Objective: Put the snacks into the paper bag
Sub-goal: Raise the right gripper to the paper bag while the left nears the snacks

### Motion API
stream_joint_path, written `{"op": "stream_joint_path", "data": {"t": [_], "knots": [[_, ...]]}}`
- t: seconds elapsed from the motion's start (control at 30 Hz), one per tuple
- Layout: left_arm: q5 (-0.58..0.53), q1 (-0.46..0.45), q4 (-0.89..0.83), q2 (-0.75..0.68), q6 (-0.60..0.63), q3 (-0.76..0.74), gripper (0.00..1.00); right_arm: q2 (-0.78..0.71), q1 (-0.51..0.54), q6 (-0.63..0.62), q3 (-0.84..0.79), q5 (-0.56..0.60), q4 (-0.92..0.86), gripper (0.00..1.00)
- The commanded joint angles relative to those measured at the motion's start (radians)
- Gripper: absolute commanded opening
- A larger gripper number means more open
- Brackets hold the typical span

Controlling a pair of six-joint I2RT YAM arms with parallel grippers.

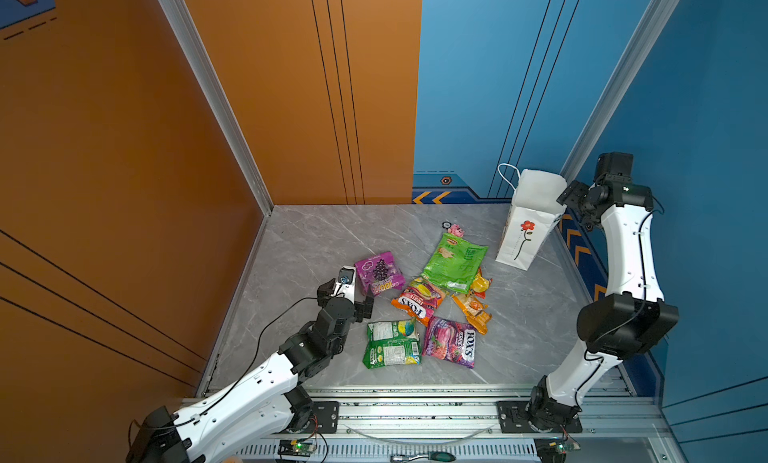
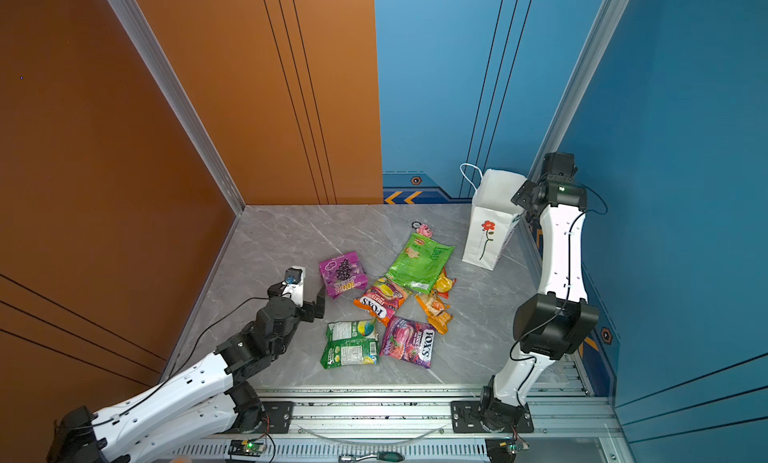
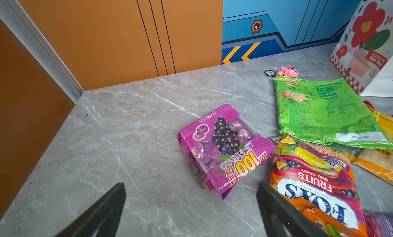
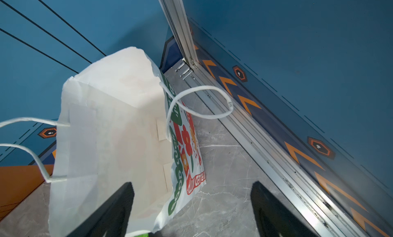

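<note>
Marble table [image 1: 311, 240], glossy snacks [image 1: 453, 263], white flower-printed paper bag [image 1: 528, 228]

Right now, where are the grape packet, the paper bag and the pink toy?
grape packet [image 3: 225, 144]: left wrist view, on the printed grapes.
paper bag [image 1: 519, 237]: in a top view, on its front wall, beside the flower stem.
pink toy [image 3: 288, 71]: left wrist view, on its body.

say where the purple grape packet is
In both top views the purple grape packet lies left of the FOX'S fruits packet, ahead of the left end effector.
</note>
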Motion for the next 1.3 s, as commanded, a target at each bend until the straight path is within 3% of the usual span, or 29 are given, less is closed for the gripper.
{"op": "stream_joint_path", "data": {"t": [0.0, 0.23, 0.5, 0.63, 0.77, 1.1, 1.27], "knots": [[-0.051, -0.008, 0.038, -0.026, 0.018, -0.023, 0.98, 0.056, 0.002, -0.013, 0.072, -0.059, -0.070, 0.84], [-0.127, -0.008, 0.051, -0.053, 0.021, -0.043, 0.98, 0.188, 0.007, -0.034, 0.191, -0.008, -0.170, 0.70], [-0.138, -0.004, 0.065, 0.005, 0.027, -0.035, 0.98, 0.192, 0.024, -0.068, 0.221, 0.006, -0.210, 0.37], [-0.147, -0.004, 0.067, 0.028, 0.029, -0.032, 0.98, 0.184, 0.022, -0.070, 0.212, -0.038, -0.216, 0.23], [-0.161, -0.004, 0.080, 0.021, 0.032, -0.040, 0.98, 0.133, -0.001, -0.055, 0.137, -0.148, -0.200, 0.02], [-0.191, 0.010, 0.103, 0.005, 0.022, -0.064, 0.98, -0.242, -0.049, -0.004, -0.270, -0.268, -0.002, 0.00], [-0.200, 0.016, 0.099, 0.018, 0.018, -0.064, 0.98, -0.429, -0.051, 0.004, -0.459, -0.258, 0.019, 0.00]]}}
